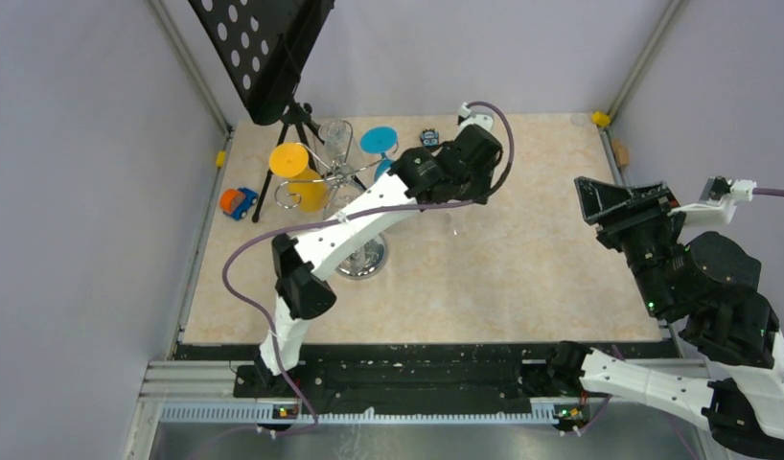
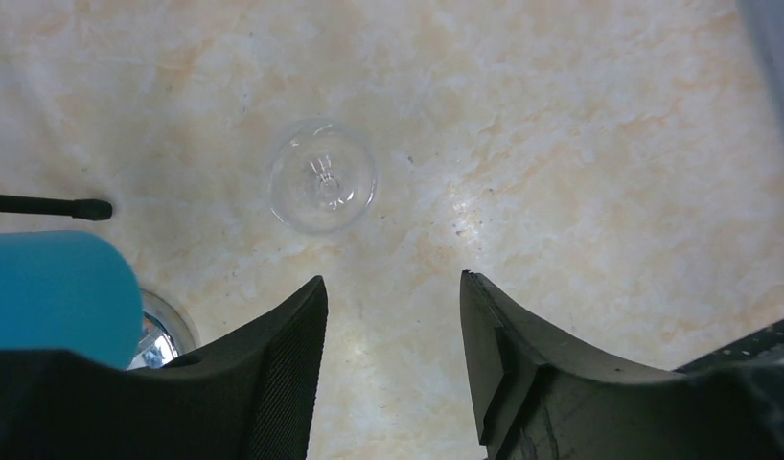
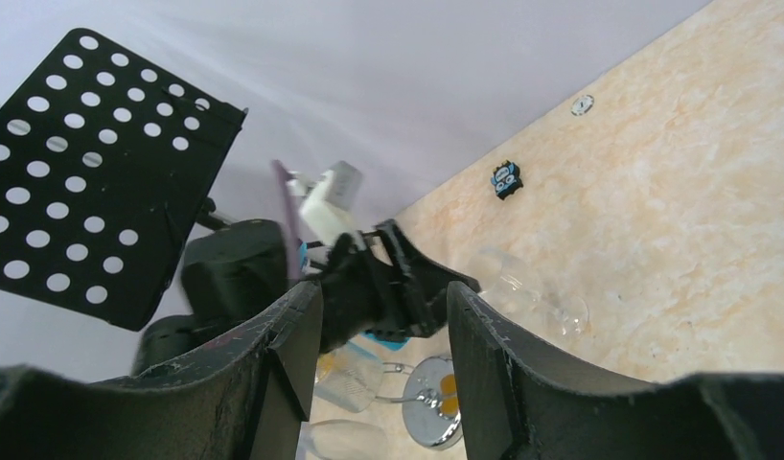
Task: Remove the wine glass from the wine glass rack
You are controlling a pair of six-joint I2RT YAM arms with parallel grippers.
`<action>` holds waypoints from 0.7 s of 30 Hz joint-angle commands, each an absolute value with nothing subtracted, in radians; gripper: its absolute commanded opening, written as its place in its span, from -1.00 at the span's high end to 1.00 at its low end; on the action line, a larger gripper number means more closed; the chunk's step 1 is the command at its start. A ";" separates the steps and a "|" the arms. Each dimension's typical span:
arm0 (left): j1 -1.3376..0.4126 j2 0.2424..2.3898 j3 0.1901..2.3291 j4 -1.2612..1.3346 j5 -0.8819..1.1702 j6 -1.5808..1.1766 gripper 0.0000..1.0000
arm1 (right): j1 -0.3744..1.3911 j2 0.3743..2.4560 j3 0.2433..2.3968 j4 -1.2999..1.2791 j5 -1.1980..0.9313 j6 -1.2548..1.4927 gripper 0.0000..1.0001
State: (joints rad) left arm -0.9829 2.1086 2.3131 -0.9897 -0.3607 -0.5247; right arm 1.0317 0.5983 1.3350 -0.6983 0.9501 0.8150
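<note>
The silver wire wine glass rack (image 1: 338,178) stands at the back left on its round chrome base (image 1: 365,259). A yellow glass (image 1: 298,172), a blue glass (image 1: 379,142) and clear glasses (image 1: 337,140) hang on it. A clear wine glass (image 2: 322,175) stands free on the table right of the rack, seen from above; it also shows in the right wrist view (image 3: 532,287). My left gripper (image 2: 393,278) is open and empty, above the table just short of that glass. My right gripper (image 3: 383,287) is open and empty at the far right (image 1: 599,206).
A black tripod stand with a perforated plate (image 1: 264,48) rises behind the rack; one leg tip (image 2: 91,209) lies near the glass. An orange and blue toy car (image 1: 237,202), a small dark object (image 1: 428,137) and a yellow block (image 1: 600,119) lie on the table.
</note>
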 commanded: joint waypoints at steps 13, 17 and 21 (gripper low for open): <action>-0.985 1.698 2.284 -0.868 -0.253 -0.489 -0.31 | 1.037 0.623 1.267 -0.517 0.724 0.713 -0.47; -0.984 1.551 2.162 -0.838 -0.319 -0.457 -0.41 | 1.038 0.670 1.262 -0.475 0.594 0.767 -0.56; -0.983 1.390 2.005 -0.791 -0.410 -0.420 -0.58 | 1.037 0.750 1.256 -0.417 0.455 0.883 -0.50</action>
